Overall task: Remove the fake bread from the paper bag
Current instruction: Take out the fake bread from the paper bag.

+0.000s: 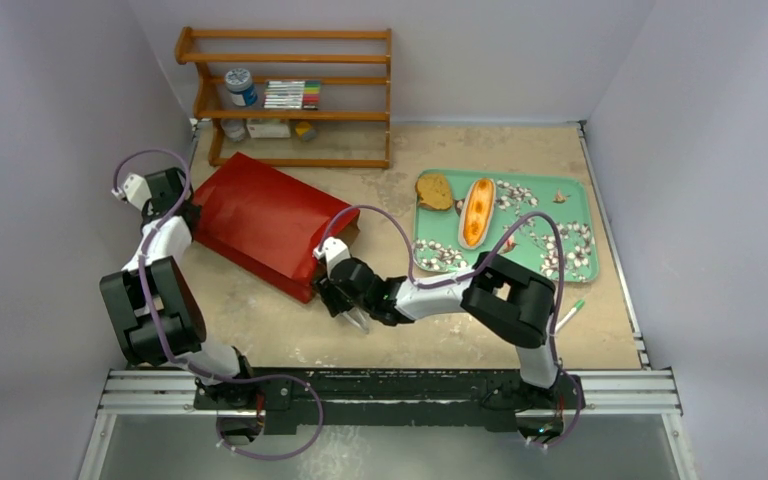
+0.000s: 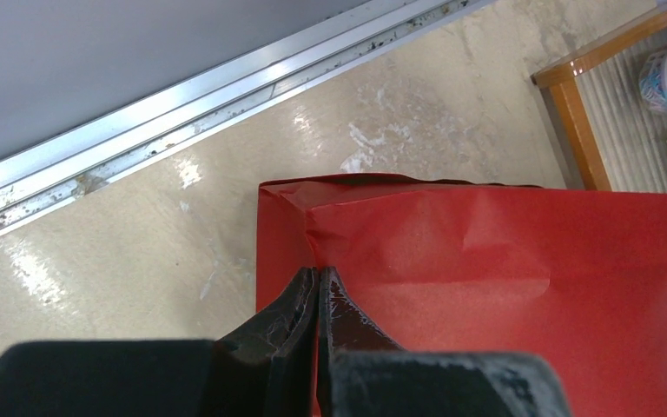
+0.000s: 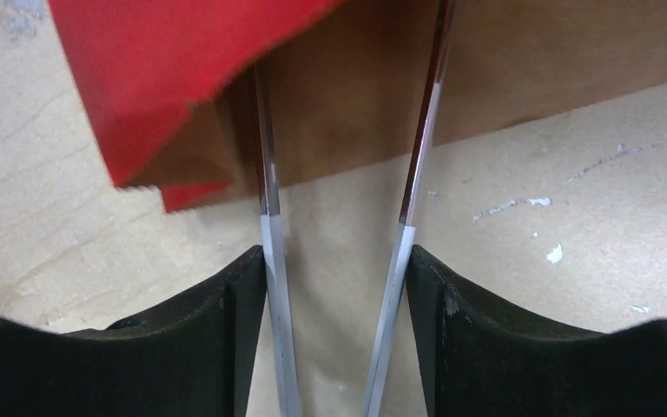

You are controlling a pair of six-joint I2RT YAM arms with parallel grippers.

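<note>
On the scuffed tan tabletop (image 1: pixel 410 335) a glossy red paper bag (image 1: pixel 260 220) lies flat on its side, creased, its notched mouth showing matte brown kraft lining. At the bag's closed end the left gripper (image 2: pixel 320 274) has its dark jaws pressed together on a folded corner of the red paper (image 2: pixel 486 278). At the mouth, the right gripper (image 3: pixel 337 252) squeezes thin, shiny metal tongs (image 3: pixel 419 174) from outside; the two flat blades stand apart and reach into the brown interior (image 3: pixel 356 87). Whether bread lies deeper inside cannot be told. Well apart, a teal flower-patterned tray (image 1: pixel 530 205) holds a round brown toy bread slice (image 1: pixel 434 191) just beside a long orange-tan split bun (image 1: pixel 476 211).
</note>
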